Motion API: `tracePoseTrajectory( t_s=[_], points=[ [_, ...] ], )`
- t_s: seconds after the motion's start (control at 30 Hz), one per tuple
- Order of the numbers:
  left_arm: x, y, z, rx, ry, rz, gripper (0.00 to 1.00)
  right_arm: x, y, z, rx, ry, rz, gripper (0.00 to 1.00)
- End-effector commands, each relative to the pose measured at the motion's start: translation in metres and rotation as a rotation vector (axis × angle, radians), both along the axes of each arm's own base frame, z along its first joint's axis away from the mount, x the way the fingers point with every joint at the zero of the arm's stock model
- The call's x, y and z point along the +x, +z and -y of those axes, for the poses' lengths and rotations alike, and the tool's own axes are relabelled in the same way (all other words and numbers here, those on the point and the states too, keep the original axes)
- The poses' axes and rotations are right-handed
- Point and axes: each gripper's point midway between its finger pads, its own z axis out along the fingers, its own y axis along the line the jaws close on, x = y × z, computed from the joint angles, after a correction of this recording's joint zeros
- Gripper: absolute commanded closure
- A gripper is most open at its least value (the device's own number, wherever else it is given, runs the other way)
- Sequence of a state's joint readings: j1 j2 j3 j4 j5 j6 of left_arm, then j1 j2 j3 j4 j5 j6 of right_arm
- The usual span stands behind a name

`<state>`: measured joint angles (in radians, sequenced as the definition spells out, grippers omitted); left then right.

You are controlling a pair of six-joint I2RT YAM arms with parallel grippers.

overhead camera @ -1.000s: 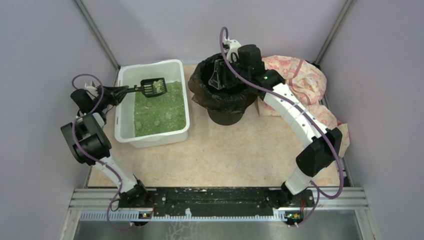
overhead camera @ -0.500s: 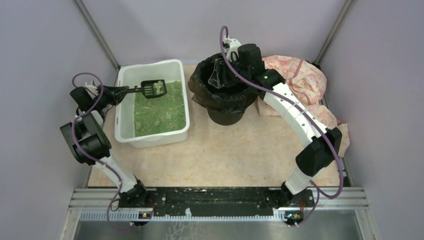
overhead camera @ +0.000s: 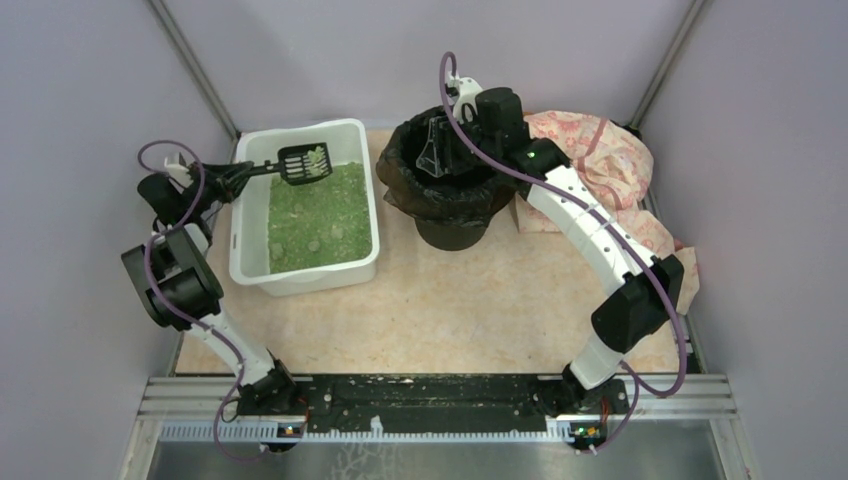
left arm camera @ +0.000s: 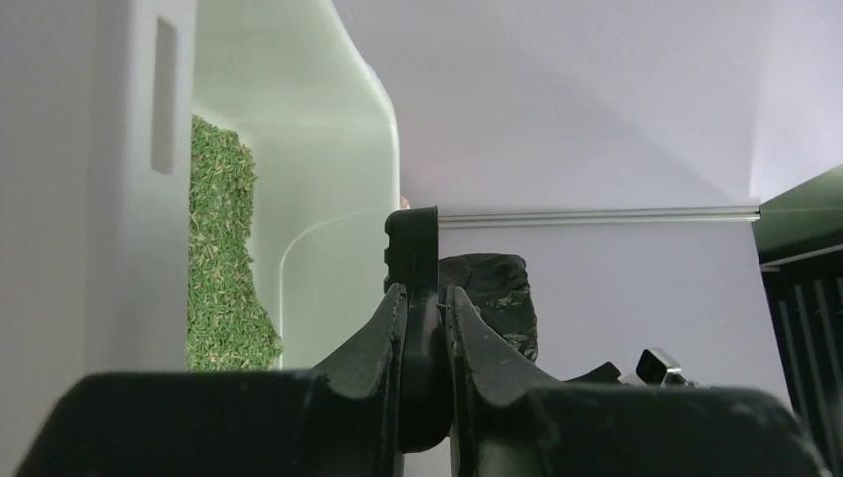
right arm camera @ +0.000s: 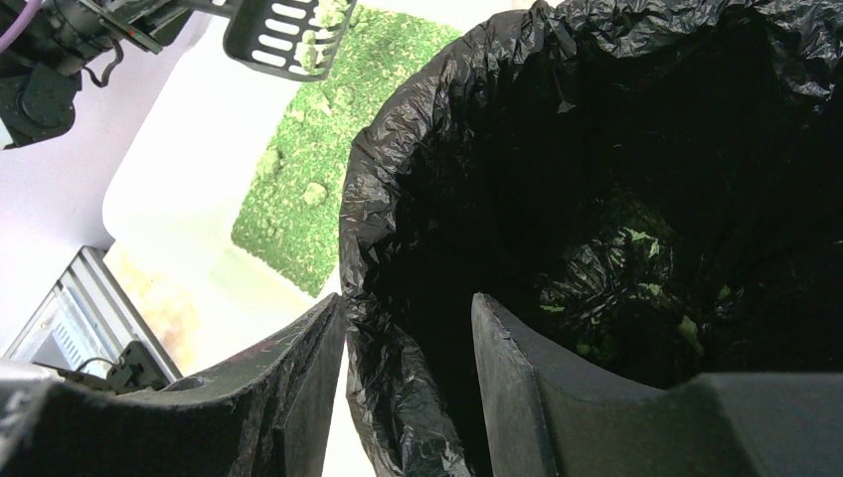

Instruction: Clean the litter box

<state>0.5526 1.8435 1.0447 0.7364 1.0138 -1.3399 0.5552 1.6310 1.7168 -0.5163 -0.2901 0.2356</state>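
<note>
Top view: the litter box (overhead camera: 243, 262) is sitting on the tabletop (overhead camera: 450, 310) at about 10 o'clock, long side running 6 to 12. Green litter (overhead camera: 310, 215) is covering its floor, with a few clumps (overhead camera: 316, 243) lying on the surface.

The left tool (overhead camera: 236, 178) is reaching in over the box's 9 o'clock wall. It is closed tight on the handle of a black slotted scoop (overhead camera: 303, 166). In the left wrist view both fingers (left arm camera: 370, 348) are pressing the handle (left arm camera: 414, 253) between them. The scoop head is hanging above the litter at the box's 12 o'clock end, carrying green lumps (overhead camera: 318, 157).

The round bin (overhead camera: 400, 190), lined with a black bag, is standing at the tabletop's 12 o'clock, just beside the box at its 3 o'clock side. The right tool (overhead camera: 437, 150) is slanting over the bin toward its 9 o'clock rim. In the right wrist view its fingers (right arm camera: 298, 388) are standing apart, both over the bag's opening, inside its edge. Green bits are lying at the bottom of the bag.

A patterned cloth (overhead camera: 610, 160) is lying bunched at 2 o'clock, behind the right arm
</note>
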Motion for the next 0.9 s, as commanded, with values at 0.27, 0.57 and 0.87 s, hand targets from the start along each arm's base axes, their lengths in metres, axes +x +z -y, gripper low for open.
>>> tracePoseTrajectory(
  t_s=[0.27, 0.57, 0.87],
  points=[
    [-0.019, -0.064, 0.006, 0.068, -0.025, -0.131, 1.0, 0.002, 0.019, 0.002, 0.035, -0.005, 0.067, 0.5],
    [-0.011, -0.003, 0.006, -0.025, -0.018, 0.007, 1.0, 0.002, 0.024, 0.001, 0.039, -0.003, 0.074, 0.5],
    [0.006, 0.076, 0.024, -0.085, -0.022, 0.108, 1.0, 0.004, 0.029, -0.003, 0.049, 0.012, 0.078, 0.5]
  ],
)
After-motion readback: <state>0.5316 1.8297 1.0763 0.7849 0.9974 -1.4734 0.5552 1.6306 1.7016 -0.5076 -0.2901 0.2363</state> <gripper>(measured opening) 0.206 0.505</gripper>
